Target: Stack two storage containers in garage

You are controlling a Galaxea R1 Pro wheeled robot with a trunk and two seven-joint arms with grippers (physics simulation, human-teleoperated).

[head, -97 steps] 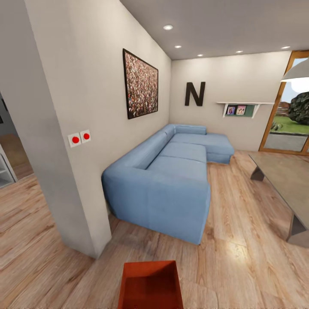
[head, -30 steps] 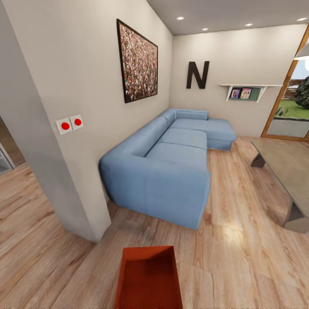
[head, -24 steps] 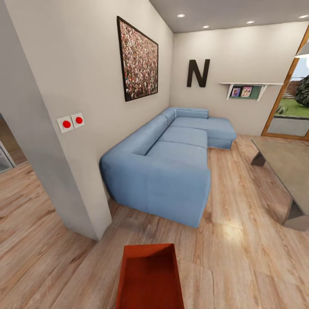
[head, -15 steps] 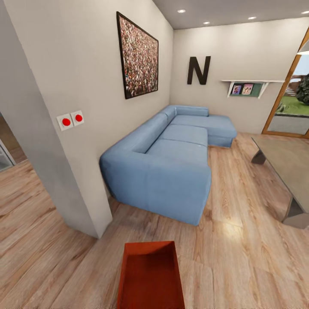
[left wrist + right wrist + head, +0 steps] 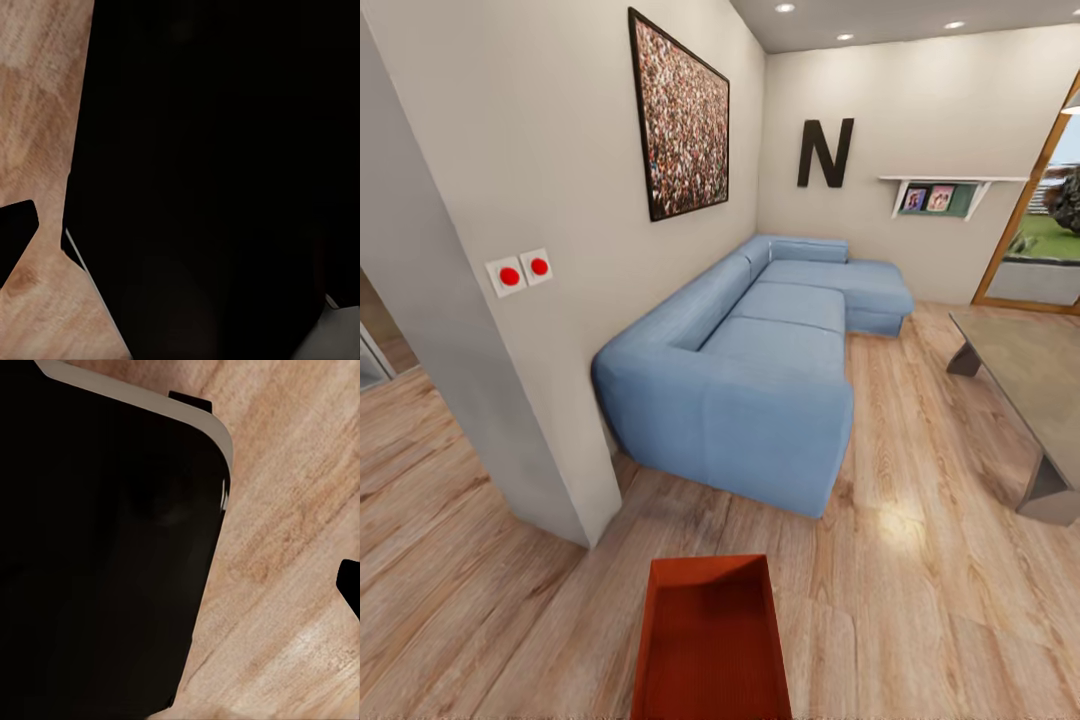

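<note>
Living room: one orange-red storage container [image 5: 710,640] low at centre of the head view, over wood-plank floor [image 5: 920,600], near blue sofa [image 5: 760,380]. Wall letter "N" [image 5: 825,152] is the sole legible writing. Finger state: cannot tell.

Seen from the left wrist camera, a broad black housing [image 5: 217,180] of the robot looms close, unlit and featureless, with a thin pale edge along one side. A small black wedge [image 5: 16,236] juts in at the frame's border; whether it is a finger cannot be told. From the right wrist camera, a black rounded panel [image 5: 105,555] with a pale grey rim sits close, and another black sliver [image 5: 351,585] cuts the border.
</note>
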